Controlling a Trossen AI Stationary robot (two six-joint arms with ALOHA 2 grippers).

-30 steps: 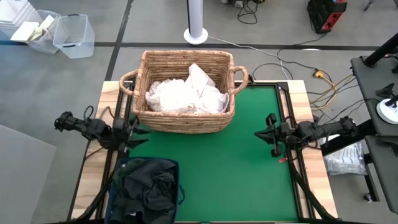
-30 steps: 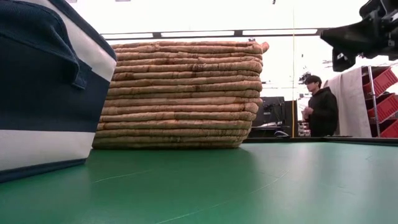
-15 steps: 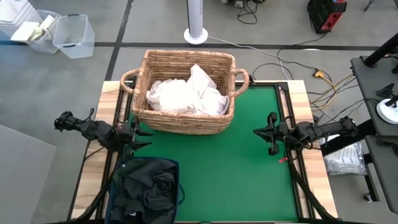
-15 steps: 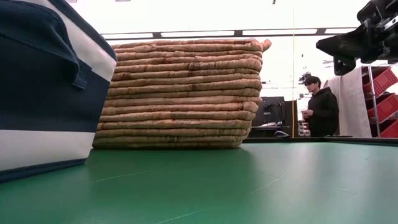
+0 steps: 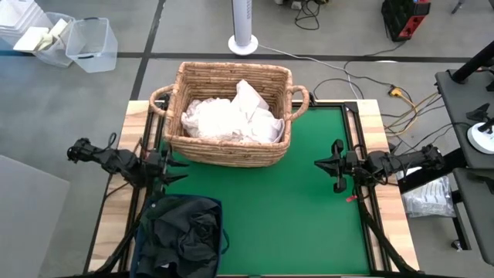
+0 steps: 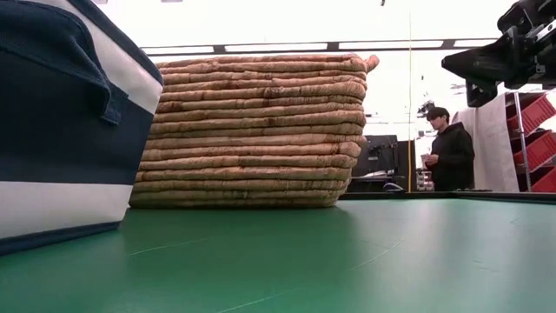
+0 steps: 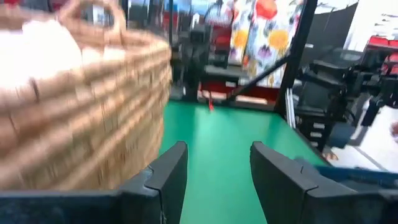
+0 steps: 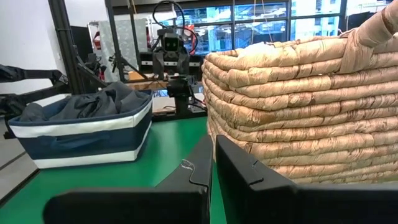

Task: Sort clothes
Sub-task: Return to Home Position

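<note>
A navy blue rectangular fabric bin with a white band (image 6: 61, 148) sits at the near left corner of the green tabletop (image 5: 293, 224). It holds the dark clothes (image 5: 181, 232), a crumpled heap of black and dark grey fabric that fills it to the rim.

Just beyond the bin, the left tool (image 5: 182, 168) hangs over the left edge of the tabletop, pointing inward. Its two dark fingers (image 7: 168, 171) are spread apart with nothing between them. Across the tabletop, well apart from it, the right tool (image 5: 319, 164) hangs near the right edge, also pointing inward. Its fingers (image 8: 193, 165) are pressed nearly together and grip nothing. In the low view it sits well above the tabletop.

Farther back, a tan woven wicker basket with two loop handles (image 5: 231, 148) stands at the far left-centre of the tabletop. The white clothes (image 5: 231, 116) lie piled inside it, rising to about the rim.

Beyond the tabletop, clear plastic boxes (image 5: 91, 42) sit on the grey floor, and a person in dark clothing (image 6: 450, 155) stands in the room behind.
</note>
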